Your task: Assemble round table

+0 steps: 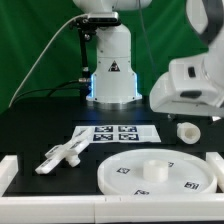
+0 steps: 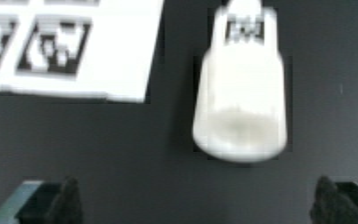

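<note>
The short thick white leg [image 1: 187, 131] lies on its side on the black table at the exterior view's right. It also shows in the wrist view [image 2: 243, 95], with a tag at one end. My gripper [image 2: 199, 205] hovers above it, open and empty, with its dark fingertips [image 2: 48, 200] wide apart and clear of the leg. The arm's white hand [image 1: 190, 85] hangs over the leg. The round disc top [image 1: 158, 172] lies flat in front. The cross-shaped foot [image 1: 62, 155] lies at the exterior view's left.
The marker board [image 1: 118, 133] lies flat mid-table, close beside the leg, and also shows in the wrist view [image 2: 51, 45]. The white robot pedestal [image 1: 110, 70] stands behind it. White rails [image 1: 8, 170] border the table's front and sides.
</note>
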You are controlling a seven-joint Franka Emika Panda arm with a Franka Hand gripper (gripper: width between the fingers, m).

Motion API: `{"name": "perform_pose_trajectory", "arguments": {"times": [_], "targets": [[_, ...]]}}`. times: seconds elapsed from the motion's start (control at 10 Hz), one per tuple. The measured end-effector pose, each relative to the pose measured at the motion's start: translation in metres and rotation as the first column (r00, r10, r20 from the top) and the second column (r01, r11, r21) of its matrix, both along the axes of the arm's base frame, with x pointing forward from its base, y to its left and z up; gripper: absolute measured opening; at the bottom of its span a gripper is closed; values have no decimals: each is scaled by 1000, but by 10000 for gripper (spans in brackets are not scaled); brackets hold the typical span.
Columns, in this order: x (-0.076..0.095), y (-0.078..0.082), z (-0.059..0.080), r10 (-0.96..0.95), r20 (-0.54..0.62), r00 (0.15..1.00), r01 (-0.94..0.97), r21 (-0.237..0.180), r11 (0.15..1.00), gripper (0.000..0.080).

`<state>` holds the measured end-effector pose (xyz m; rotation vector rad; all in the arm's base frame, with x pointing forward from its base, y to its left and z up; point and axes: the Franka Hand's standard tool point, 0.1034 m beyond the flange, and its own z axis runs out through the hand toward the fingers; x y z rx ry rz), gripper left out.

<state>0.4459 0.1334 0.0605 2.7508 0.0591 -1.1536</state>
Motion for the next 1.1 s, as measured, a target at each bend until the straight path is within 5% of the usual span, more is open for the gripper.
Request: {"name": "perform_pose_trajectory", "arguments": {"times": [0.4, 0.6, 1.0, 1.1], "targets": [[5, 8, -9, 18, 17, 1000, -18, 6, 1000, 649], [-11, 19, -18, 25, 3, 1000, -25, 4, 1000, 649], [-14, 17, -20, 21, -5, 1000, -21, 0, 1000, 649], [-23, 16, -24, -13, -28, 1000, 12, -34, 999, 649]]}}
